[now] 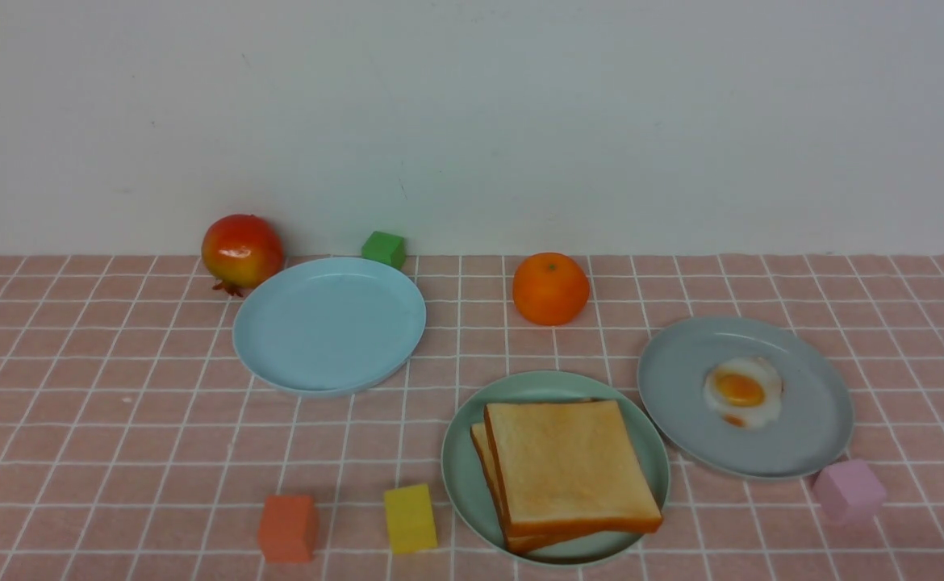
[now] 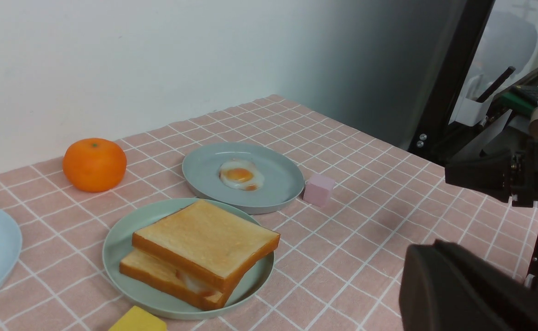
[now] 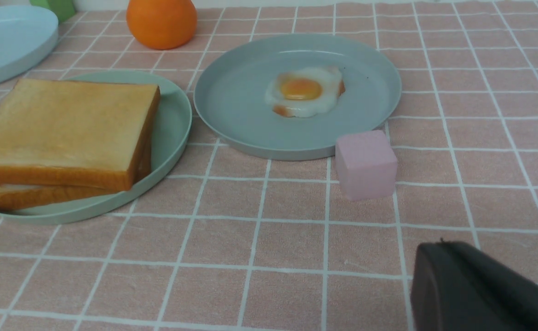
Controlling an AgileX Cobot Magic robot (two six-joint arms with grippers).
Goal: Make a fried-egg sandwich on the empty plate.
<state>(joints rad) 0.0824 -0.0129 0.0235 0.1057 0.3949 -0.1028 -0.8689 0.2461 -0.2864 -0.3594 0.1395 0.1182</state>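
Your fried-egg sandwich [image 1: 570, 464] is sitting complete on the mint-green plate [image 1: 472, 504], and any further nudge from you is risking a slide, since the top slice is already leaning off-square and overhanging the lower one. Golden-faced toast with darker orange crusts is showing a sliver of white egg [image 2: 197, 283] between. Your left hand [image 2: 439, 248] and right hand [image 3: 443, 248] are both keeping their fingers together, gripping nothing.

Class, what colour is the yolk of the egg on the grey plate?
The yolk is orange, clearest in the right wrist view.
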